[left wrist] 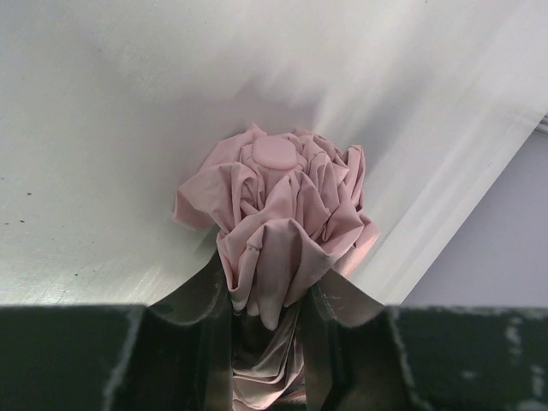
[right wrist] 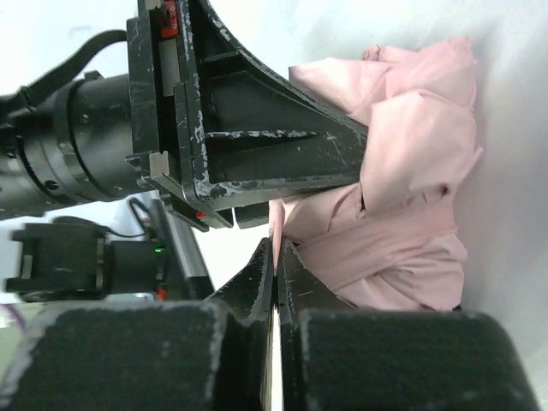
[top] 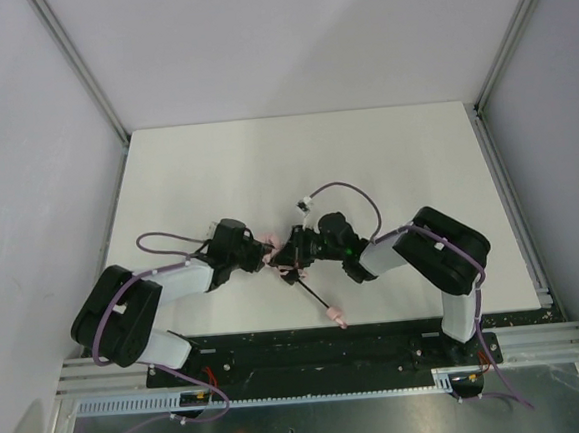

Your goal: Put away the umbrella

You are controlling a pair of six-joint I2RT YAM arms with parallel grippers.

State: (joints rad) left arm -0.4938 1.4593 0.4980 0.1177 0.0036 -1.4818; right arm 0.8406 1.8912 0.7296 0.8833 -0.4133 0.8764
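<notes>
1. While both arms meet near the front edge of the table (top: 365, 160), the umbrella (top: 301, 284) sits between them, its canopy (left wrist: 282, 205) folded into a soft pink bundle.
2. We see the left gripper (left wrist: 272, 287) with its fingers closed around this bundle, just under the top cap.
3. The right gripper (right wrist: 276, 257) has its fingers pressed together. A thin pink strip seems caught between them, strap or fabric edge, we cannot tell which.
4. The black shaft (top: 316, 298) sticks out toward the arm bases and ends in the small pink handle (top: 336, 318).
5. We judge the umbrella light. Its fabric is thin, soft and probably slippery, so it can slide out of a loose grip.
6. For us the better hold is the stiff part: the shaft, or the bundle squeezed as a whole, not loose cloth alone.
</notes>
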